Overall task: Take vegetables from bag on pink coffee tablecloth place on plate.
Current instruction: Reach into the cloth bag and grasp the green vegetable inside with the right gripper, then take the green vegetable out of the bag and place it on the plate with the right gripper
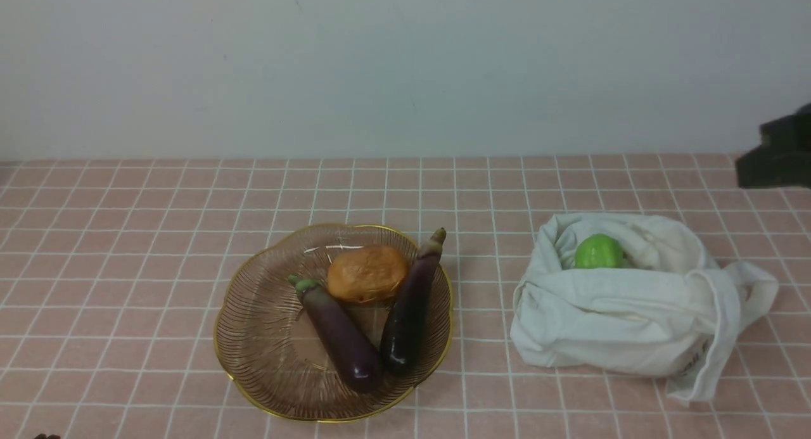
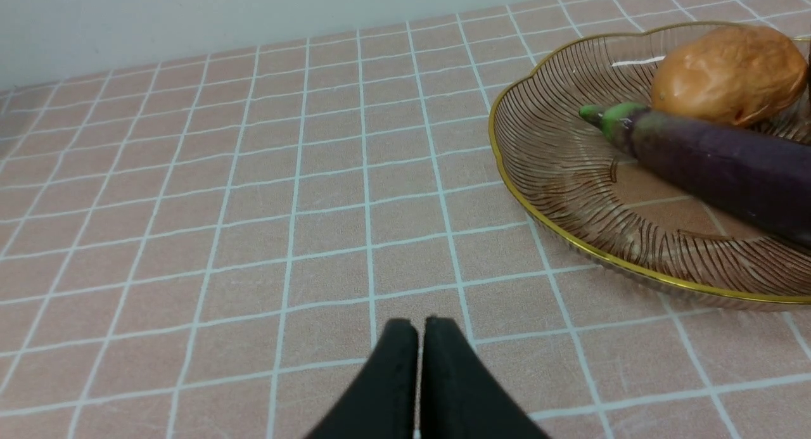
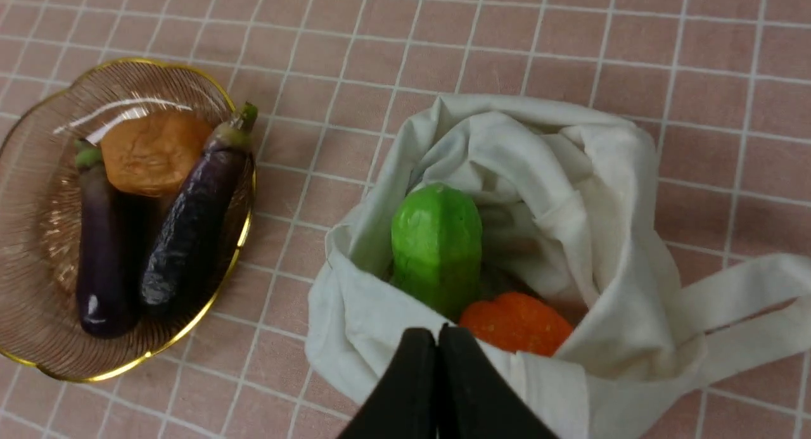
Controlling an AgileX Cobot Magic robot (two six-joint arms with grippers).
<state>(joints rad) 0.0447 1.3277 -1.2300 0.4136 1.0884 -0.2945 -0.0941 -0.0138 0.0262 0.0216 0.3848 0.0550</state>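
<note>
Vegetable [image 3: 436, 246] in bag [image 3: 602, 192] beside orange item [image 3: 516, 322]; left fingers [image 2: 389, 382], right fingers [image 3: 412, 388] together, empty.

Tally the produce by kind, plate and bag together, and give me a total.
Purple eggplants: 2
Brown potato: 1
Green vegetable: 1
Orange vegetable, partly hidden: 1
Total: 5

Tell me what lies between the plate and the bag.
Only bare tablecloth, plain in the front view; plate and bag do not touch.
</note>
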